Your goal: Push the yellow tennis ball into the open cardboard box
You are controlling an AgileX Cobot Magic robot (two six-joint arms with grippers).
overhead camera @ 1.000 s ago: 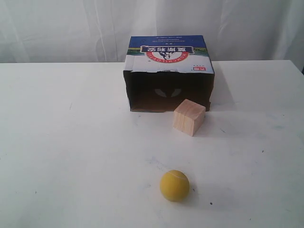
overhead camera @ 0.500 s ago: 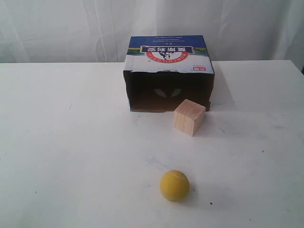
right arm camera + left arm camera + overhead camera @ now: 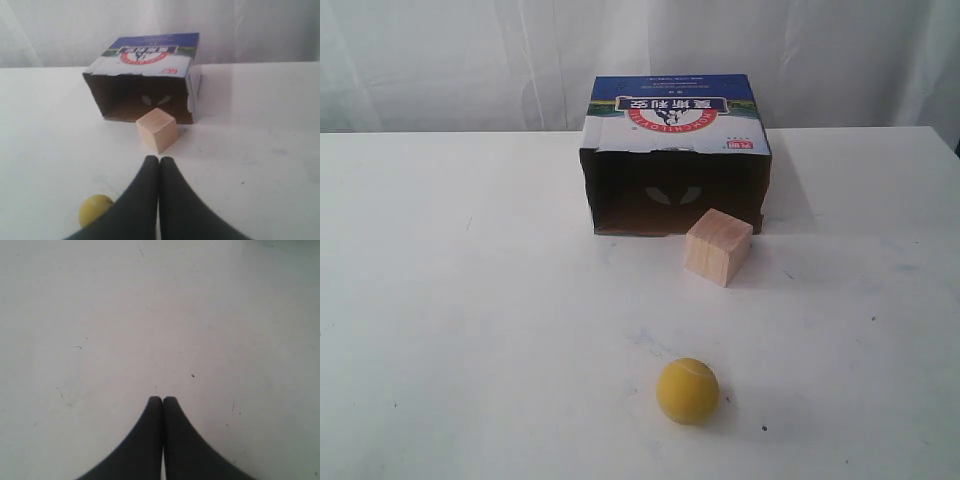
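Yellow against the white bench (image 3: 470, 300), the yellow tennis ball (image 3: 688, 390) sits in the lower middle of the exterior view, slightly right of centre, touching nothing. The open cardboard box (image 3: 675, 160) stands in the upper middle of that frame, its dark, ragged-edged opening facing the ball and its blue printed top showing a red-and-white logo. A pale wooden cube (image 3: 718, 246) rests before the right half of the opening, between box and ball; whether it touches the box cannot be told, and it lies well apart from the ball. A white curtain (image 3: 470, 60) hangs behind the bench. The left hand (image 3: 162, 399) has its two dark fingers pressed tip to tip, holding nothing, over bare bench. The right hand (image 3: 159, 159) is likewise pinched closed and empty; its camera shows cube and box beyond the fingertips and the ball partly hidden beside one finger.
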